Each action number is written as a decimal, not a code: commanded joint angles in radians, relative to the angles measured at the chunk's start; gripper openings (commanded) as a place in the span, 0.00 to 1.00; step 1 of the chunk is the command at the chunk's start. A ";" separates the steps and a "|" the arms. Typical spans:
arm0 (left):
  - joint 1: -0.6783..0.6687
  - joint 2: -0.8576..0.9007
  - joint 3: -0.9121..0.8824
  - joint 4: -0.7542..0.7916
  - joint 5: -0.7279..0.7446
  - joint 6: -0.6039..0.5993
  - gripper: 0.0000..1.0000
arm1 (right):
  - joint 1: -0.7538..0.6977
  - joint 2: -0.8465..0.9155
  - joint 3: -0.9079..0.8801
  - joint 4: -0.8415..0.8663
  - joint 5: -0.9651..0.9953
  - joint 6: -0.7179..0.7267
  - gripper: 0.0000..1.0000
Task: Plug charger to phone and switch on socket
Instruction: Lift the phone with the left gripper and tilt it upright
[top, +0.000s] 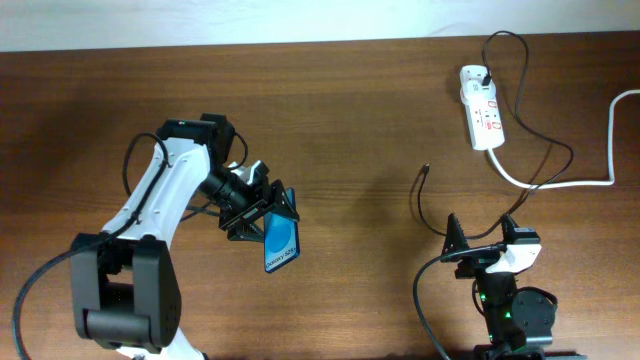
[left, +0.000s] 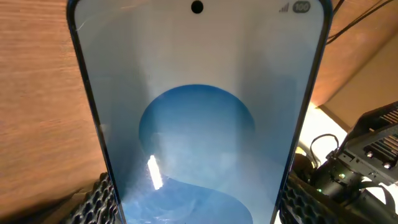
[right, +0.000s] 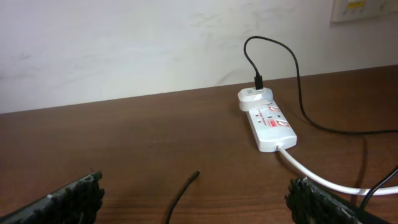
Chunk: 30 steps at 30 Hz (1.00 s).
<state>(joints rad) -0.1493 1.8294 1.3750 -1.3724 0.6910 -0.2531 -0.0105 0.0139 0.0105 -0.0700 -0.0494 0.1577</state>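
The left jaws are clamped on the long edges of a slim, black-edged, blue-screened phone (top: 282, 243), which is tilted above the brown wooden table (top: 350, 120) at centre-left. In the left wrist view the phone (left: 199, 124) fills the space between the jaws, its screen facing the camera.

The right jaws stand wide apart and hold nothing. The thin black charger cable (right: 180, 196) lies on the table between their two sides. Its small plug tip (top: 426, 169) rests ahead of them and touches neither. The cable's other end is plugged in at the far end of the long white plastic socket (top: 482, 110), which lies at the table's far right, well apart from both jaws. A thick white cord (top: 560, 184) leaves the socket's near end.
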 joint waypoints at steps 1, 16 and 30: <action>0.002 0.004 0.000 0.007 0.016 0.024 0.33 | -0.003 -0.008 -0.005 -0.005 -0.005 -0.001 0.98; -0.088 0.004 0.000 0.002 -0.070 0.055 0.31 | -0.003 -0.008 -0.005 -0.005 -0.005 -0.001 0.98; -0.116 -0.001 0.000 -0.098 -0.072 0.251 0.24 | -0.003 -0.008 -0.005 -0.005 -0.005 -0.001 0.98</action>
<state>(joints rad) -0.2691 1.8294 1.3750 -1.4647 0.6041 -0.0669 -0.0105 0.0139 0.0105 -0.0700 -0.0494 0.1581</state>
